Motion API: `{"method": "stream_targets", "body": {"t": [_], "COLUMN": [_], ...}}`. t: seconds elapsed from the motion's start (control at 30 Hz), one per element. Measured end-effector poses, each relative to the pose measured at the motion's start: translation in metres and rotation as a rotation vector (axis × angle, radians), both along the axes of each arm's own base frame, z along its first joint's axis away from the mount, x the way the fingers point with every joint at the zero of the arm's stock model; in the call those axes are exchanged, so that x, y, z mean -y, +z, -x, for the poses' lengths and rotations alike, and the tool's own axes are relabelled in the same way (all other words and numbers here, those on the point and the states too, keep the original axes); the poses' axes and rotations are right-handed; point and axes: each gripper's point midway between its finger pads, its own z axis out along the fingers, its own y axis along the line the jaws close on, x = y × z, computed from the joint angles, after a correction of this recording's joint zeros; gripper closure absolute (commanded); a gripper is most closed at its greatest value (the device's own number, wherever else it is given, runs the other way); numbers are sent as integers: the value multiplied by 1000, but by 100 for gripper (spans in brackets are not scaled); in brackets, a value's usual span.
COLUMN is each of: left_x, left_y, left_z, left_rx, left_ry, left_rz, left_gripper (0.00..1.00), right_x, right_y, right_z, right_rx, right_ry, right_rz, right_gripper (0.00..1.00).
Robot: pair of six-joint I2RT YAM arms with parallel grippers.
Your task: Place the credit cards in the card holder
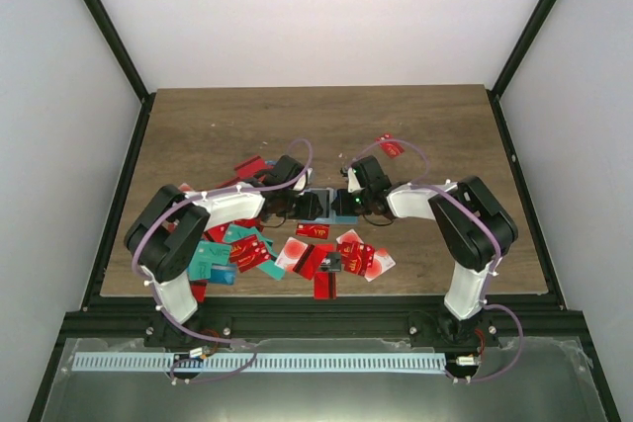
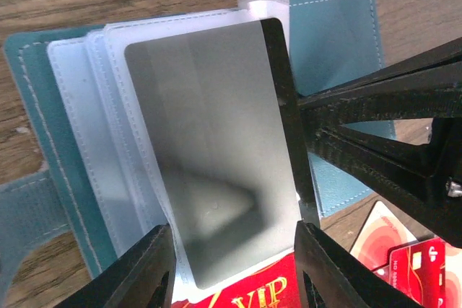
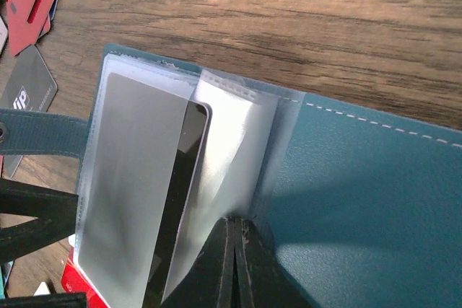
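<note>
The teal card holder (image 1: 343, 218) lies open on the table between both grippers. Its clear plastic sleeves (image 2: 86, 128) are fanned out. A dark card (image 2: 209, 149) with a grey glare sits at the sleeves, its lower end between my left gripper's (image 2: 234, 268) open fingers, which straddle it. The same card shows at a slant in the right wrist view (image 3: 177, 200). My right gripper (image 3: 234, 225) is shut on a clear sleeve by the holder's spine (image 3: 361, 200). A red VIP card (image 2: 253, 290) lies under the holder's near edge.
Many red, teal and white cards (image 1: 326, 254) lie scattered in front of the holder and to the left (image 1: 223, 249). One red card (image 1: 391, 146) lies alone behind the right arm. The holder's strap (image 3: 43, 138) sticks out sideways.
</note>
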Motion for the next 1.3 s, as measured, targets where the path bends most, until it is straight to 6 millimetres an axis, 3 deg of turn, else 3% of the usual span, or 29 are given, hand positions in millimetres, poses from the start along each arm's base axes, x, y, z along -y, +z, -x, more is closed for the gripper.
{"method": "stream_targets", "body": {"t": [0.5, 1.0, 1.13, 1.3], "left_x": [15, 40, 50, 54], "left_y": [12, 37, 50, 51], "left_z": [2, 0, -4, -7], "left_rx": [-19, -3, 23, 33], "left_ry": [-18, -68, -88, -89], "left_rz": [91, 248, 314, 336], "left_gripper": [52, 55, 59, 65], "right_x": [1, 19, 19, 19], "right_y": [1, 2, 2, 2], "right_z": [0, 4, 4, 4], "right_rx": [-7, -45, -46, -49], "right_ry": [-7, -80, -82, -83], "right_rz": [-2, 70, 69, 65], "right_gripper": [99, 99, 99, 99]}}
